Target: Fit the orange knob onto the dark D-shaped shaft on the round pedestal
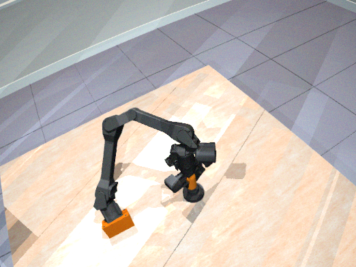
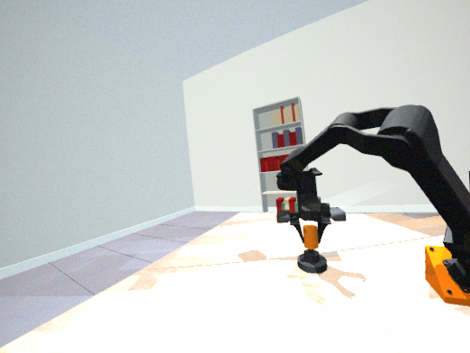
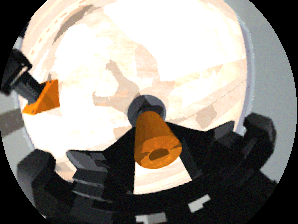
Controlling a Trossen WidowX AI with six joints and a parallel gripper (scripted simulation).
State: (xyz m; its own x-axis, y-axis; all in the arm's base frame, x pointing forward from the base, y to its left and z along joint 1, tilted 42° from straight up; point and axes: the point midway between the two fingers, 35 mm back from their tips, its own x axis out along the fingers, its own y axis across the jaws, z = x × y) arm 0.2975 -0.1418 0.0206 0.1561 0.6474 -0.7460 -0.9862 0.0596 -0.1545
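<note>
The orange knob (image 1: pixel 192 182) (image 2: pixel 311 237) (image 3: pixel 152 131) is upright between the fingers of my gripper (image 1: pixel 191 176) (image 2: pixel 310 232) (image 3: pixel 154 134), which is shut on it. The knob is over the round dark pedestal (image 1: pixel 194 198) (image 2: pixel 312 267) (image 3: pixel 133 111), with its lower end above the pedestal's base. A short dark part, the shaft or its collar (image 2: pixel 311 254), shows under the knob in the exterior view. Whether the shaft's tip is inside the hole cannot be told. The flat sides at the joint are hidden. The wrist view shows the recess in the knob's top end.
The arm's orange base (image 1: pixel 119 225) (image 2: pixel 438 275) (image 3: pixel 47 99) stands on the wooden table top (image 1: pixel 273 204) (image 2: pixel 180 306), and the arm arches from it to the pedestal. A bookshelf (image 2: pixel 258 149) stands by the far wall. Patchy light and shadows cross the table.
</note>
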